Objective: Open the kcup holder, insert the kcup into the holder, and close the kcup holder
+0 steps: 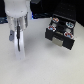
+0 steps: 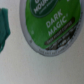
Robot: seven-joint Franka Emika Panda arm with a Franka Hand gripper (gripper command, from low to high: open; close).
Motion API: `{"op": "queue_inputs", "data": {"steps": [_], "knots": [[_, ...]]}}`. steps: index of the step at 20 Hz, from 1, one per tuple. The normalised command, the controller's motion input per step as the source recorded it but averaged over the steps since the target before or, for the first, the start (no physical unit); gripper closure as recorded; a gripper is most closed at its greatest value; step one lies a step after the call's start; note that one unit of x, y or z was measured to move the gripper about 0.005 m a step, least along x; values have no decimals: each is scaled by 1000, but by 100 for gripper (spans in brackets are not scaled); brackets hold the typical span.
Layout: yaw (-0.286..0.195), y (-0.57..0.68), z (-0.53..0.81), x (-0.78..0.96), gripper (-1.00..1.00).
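Tool: the tool (image 1: 18, 44) hangs from the white arm over the worktop (image 1: 40, 67), on the exterior view's left; too blurred to say whether its fingers are spread or pressed together, so I cannot tell.
Pod: the kcup (image 2: 50, 22) fills much of the wrist view, green lid facing the camera, lettering readable as "DARK MAGIC". It seems to lie directly under the tool on the pale worktop; the exterior view does not show it clearly, as the arm covers that spot.
Holder: the kcup holder (image 1: 61, 33) sits toward the worktop's far edge on the exterior view's right, well apart from the tool, with round slots showing coloured pod tops and a black front panel with a pale plate at its middle facing the near edge.
Key relation: pod straight below the tool, lid up, axis upright; holder off to the exterior view's right.
Judgement: a straight descent would meet the pod; the holder's drawer looks partly pulled out, though blur leaves this unsure.
Other: a teal shape (image 2: 4, 27) at the wrist picture's edge, unidentified.
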Motion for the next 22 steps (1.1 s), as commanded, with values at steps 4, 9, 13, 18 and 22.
{"op": "queue_inputs", "data": {"steps": [4,9,13,18,22], "knots": [[-135,-57,-167,-7,-100],[-64,-7,-3,-10,100],[-16,-6,6,11,100],[-12,-7,5,12,100],[-12,-3,9,11,100]]}}
